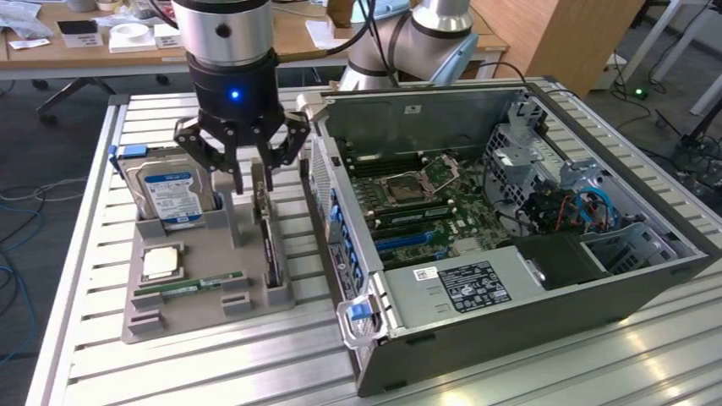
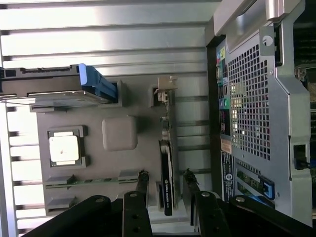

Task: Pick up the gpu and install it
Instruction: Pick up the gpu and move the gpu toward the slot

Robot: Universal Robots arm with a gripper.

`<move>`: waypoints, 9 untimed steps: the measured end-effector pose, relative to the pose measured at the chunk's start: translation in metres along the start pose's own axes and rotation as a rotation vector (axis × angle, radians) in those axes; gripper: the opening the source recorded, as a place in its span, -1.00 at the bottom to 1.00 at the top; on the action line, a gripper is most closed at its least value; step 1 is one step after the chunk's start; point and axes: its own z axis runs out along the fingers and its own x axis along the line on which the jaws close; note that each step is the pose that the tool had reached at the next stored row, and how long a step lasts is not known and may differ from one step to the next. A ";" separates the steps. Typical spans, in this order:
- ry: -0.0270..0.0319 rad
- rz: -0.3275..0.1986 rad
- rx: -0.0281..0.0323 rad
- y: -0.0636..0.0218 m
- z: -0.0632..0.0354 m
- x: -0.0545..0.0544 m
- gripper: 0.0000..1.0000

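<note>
In the exterior view, my gripper (image 1: 250,173) hangs over the tray (image 1: 169,326) with its jaws part open and nothing in them. It is lined up above the gpu (image 1: 269,245). The card stands on edge in a slot along the tray's side at the exterior view's right, just beside the case (image 1: 542,279). I judge it is stood upright so the fingers can come down on either flat face; lying flat, it would offer no grip. The hard drive (image 1: 169,190) stands in its own slot at the far end on the exterior view's left. The CPU (image 1: 161,264) and RAM (image 1: 189,288) lie nearer, apart from the gripper. The case lies on its side with the panel off and the motherboard (image 1: 418,194) facing up, which I take to be so a card can be pressed in from above.

In the wrist view, looking down, the gpu (image 2: 167,168) shows as a thin dark edge running between my fingers (image 2: 142,182). There is one finger on each side with a gap on both, so I am straddling the card, not pinching it. I cannot tell whether the tips are below its top edge. The silver bracket (image 2: 165,86) is at the card's far end. The card sits in the tray, not yet lifted or installed.
</note>
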 end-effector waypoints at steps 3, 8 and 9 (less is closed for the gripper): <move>0.0002 0.000 0.0002 -0.0001 0.0017 0.000 -0.17; 0.0000 0.000 -0.0001 -0.0003 0.0084 0.000 -0.17; 0.0000 0.000 -0.0001 -0.0004 0.0101 0.000 -0.17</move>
